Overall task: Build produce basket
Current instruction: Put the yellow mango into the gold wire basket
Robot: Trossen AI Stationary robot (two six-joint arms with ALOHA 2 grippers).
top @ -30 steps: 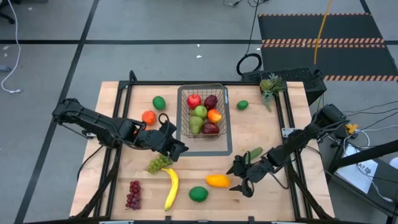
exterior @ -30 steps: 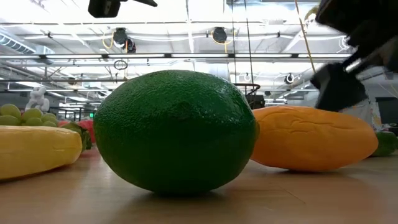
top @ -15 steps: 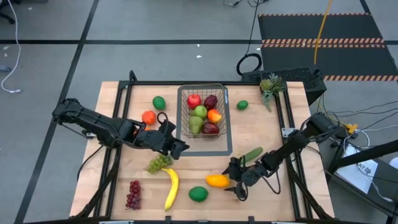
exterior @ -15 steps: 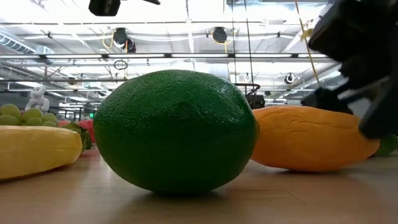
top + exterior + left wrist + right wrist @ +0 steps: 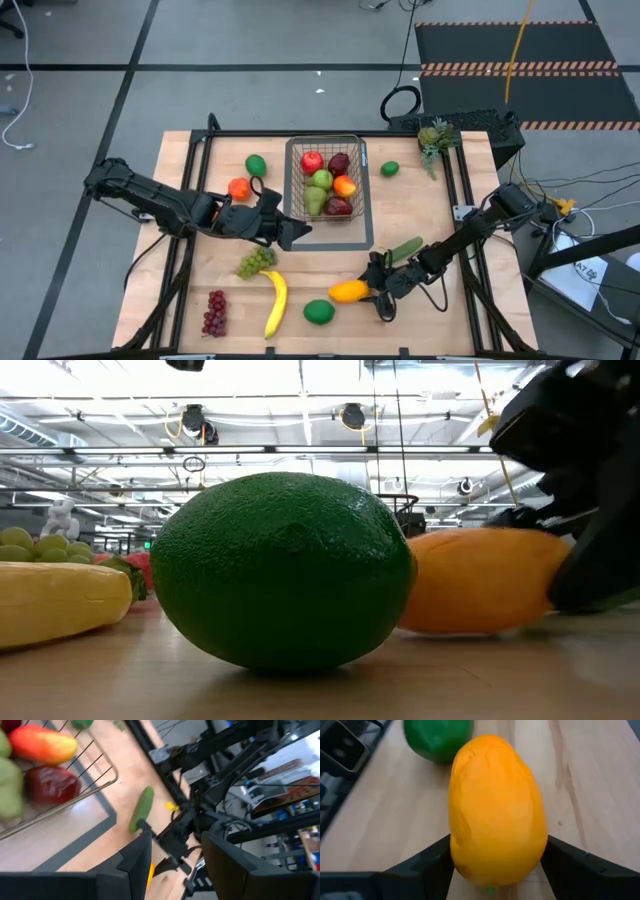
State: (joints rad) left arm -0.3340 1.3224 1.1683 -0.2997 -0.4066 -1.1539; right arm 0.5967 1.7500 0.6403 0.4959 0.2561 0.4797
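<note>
Lying near the front left corner of the worktop [image 5: 180, 300] was a bunch of red grapes [image 5: 215, 312]. Beside it lay the yellow banana [image 5: 275, 303], and a bunch of green grapes [image 5: 256, 262] sat just behind the banana. Farther back on the left side were an orange fruit [image 5: 238, 188] and a green lime [image 5: 256, 165].

The left gripper [image 5: 292, 232] hung high over the worktop, just beside the front left corner of the basket [image 5: 326, 143]. Its fingers [image 5: 135, 860] were partly open and held nothing.

The wire basket stood in the middle, toward the back edge. Inside it were a red apple [image 5: 312, 161], a dark red fruit [image 5: 339, 163], a green pear [image 5: 320, 182], an orange and red mango [image 5: 345, 185] and more fruit at the front.

A big green lime [image 5: 319, 312] lay near the front edge, in the middle. Just beside it to the right lay the orange mango [image 5: 348, 291]. The right gripper [image 5: 372, 290] was at the mango's right end, with one finger [image 5: 425, 865] on each side of it. I cannot tell if the fingers were gripping it tight.

A green cucumber [image 5: 405, 247] lay just behind the right gripper. A small lime [image 5: 390, 169] sat right of the basket, and a small pineapple [image 5: 434, 137] was near the back right corner.
</note>
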